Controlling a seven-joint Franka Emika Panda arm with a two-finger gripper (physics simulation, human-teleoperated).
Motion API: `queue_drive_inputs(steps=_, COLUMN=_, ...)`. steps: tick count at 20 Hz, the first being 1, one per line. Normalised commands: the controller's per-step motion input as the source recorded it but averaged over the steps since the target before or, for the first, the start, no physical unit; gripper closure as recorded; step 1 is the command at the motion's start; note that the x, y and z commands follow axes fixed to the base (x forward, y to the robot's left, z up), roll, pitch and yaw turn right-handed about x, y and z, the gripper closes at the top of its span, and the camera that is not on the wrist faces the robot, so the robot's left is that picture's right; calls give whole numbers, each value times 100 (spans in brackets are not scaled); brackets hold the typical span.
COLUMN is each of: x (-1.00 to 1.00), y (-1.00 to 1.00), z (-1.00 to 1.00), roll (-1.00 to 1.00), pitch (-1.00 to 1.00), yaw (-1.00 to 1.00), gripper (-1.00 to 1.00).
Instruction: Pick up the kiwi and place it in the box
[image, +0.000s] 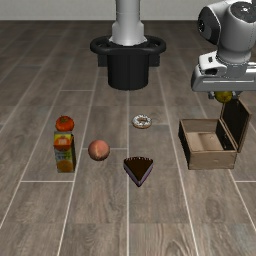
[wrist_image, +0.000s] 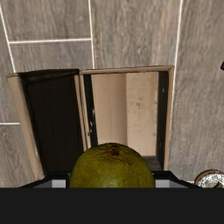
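Gripper (image: 227, 96) is holding the kiwi (image: 224, 98) in the air, fingers clamped on it from two sides. In the wrist view the kiwi (wrist_image: 112, 168) is sitting between the fingertips and bulging out past them. It is hanging over the box (image: 205, 158), toward the robot-side edge rather than dead centre. The box is lying open on the wood floor with its lid (image: 236, 122) standing up at the exterior view's right. In the wrist view the open compartment (wrist_image: 164, 114) is showing pale and bare straight ahead of the kiwi, with the dark lid (wrist_image: 52, 118) lying alongside it. Step in hand, as I am judging it, is transport-to-release, and the pick part is looking done. To do it well, the arm should be sliding the kiwi a bit further forward so it is hanging over the middle of the compartment, not over the near wall or the lid hinge. Then it should be lowering until the fruit is just above the box floor before parting the fingers; a round fruit dropped from height is likely to be bouncing or rolling out. It should be staying clear of the upright lid on descent. The donut (image: 143, 121), peach (image: 98, 150), cake slice (image: 138, 170) and juice carton (image: 65, 145) are sitting well apart from the box, so they are not getting in the way.
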Motion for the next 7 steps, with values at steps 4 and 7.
queue_drive_inputs(steps=4, x=0, y=0, z=0, roll=0, pitch=0, yaw=0, gripper=-100)
queue_drive_inputs(steps=7, x=0, y=0, z=0, roll=0, pitch=0, yaw=0, gripper=-100)
